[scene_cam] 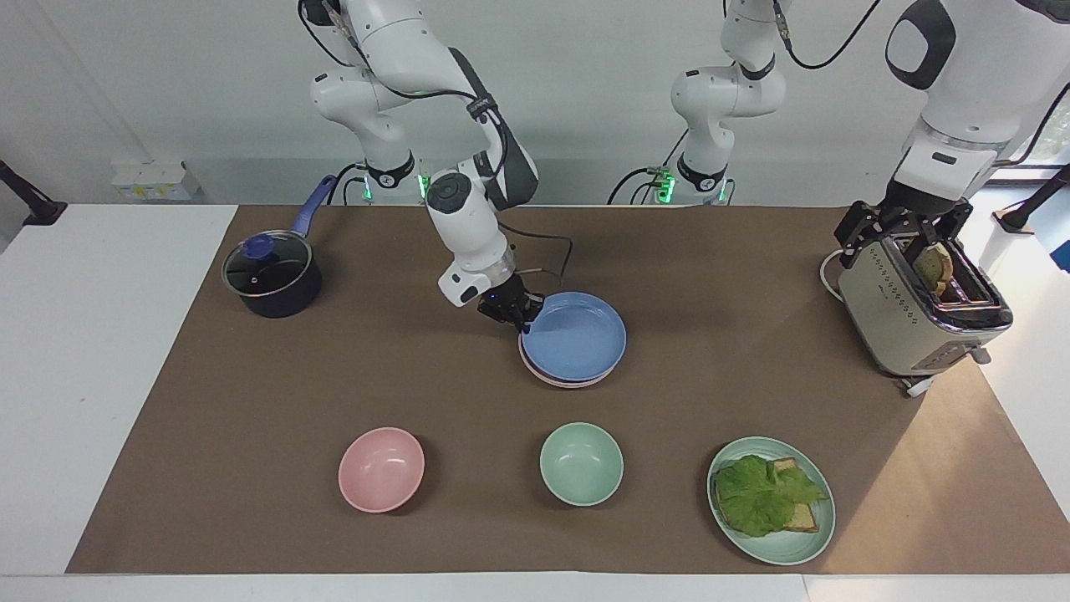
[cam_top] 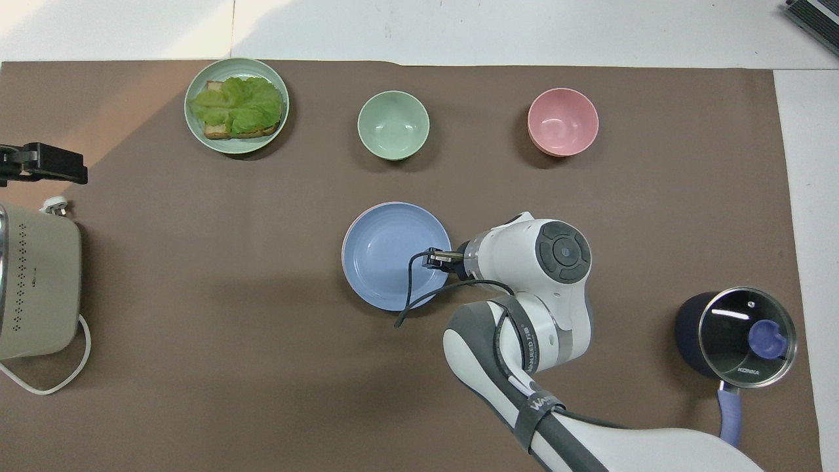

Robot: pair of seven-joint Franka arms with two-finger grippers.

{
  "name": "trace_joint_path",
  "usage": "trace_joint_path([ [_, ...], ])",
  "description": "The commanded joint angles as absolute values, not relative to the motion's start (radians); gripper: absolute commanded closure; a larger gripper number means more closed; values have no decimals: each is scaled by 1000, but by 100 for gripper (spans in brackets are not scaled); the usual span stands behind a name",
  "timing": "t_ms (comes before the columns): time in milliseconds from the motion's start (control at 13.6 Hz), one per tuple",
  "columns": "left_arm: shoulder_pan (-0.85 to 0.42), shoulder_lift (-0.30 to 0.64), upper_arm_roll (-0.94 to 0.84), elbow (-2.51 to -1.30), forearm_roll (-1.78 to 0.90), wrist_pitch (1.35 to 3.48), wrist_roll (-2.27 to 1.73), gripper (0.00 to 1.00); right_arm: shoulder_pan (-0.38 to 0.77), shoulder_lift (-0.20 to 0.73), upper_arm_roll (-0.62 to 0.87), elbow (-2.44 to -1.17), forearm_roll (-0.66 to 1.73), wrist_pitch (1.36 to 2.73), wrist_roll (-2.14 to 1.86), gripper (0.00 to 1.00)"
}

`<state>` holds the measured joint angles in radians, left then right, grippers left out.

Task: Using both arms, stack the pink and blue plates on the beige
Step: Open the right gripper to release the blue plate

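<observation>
A: R arm (scene_cam: 468, 226)?
B: Was bent down mid-table, R gripper (scene_cam: 512, 313) low, tilted toward 4 o'clock in facing view.
A: L gripper (scene_cam: 903, 226)?
B: Hung at table's end, jaws spread wide; arm waited.

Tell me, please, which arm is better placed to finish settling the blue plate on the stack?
Right. The right gripper is at the rim of the blue plate, which lies on the pink plate. The left gripper waits over the toaster at the left arm's end of the table.
</observation>
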<state>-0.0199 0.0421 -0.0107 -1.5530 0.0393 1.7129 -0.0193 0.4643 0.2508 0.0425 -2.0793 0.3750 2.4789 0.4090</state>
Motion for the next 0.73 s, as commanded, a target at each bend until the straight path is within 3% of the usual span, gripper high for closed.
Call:
trace_joint_path([
  [0, -23, 29, -6, -1560, 48, 1703, -12, 0, 442, 198, 38, -2069, 383, 2404, 413, 0],
  [367, -23, 29, -6, -1560, 48, 1703, -12, 0, 286, 48, 38, -2045, 214, 2205, 394, 0],
  [661, -23, 29, -6, -1560, 48, 1703, -12, 0, 100, -15, 37, -1935, 60, 2008, 335, 0],
])
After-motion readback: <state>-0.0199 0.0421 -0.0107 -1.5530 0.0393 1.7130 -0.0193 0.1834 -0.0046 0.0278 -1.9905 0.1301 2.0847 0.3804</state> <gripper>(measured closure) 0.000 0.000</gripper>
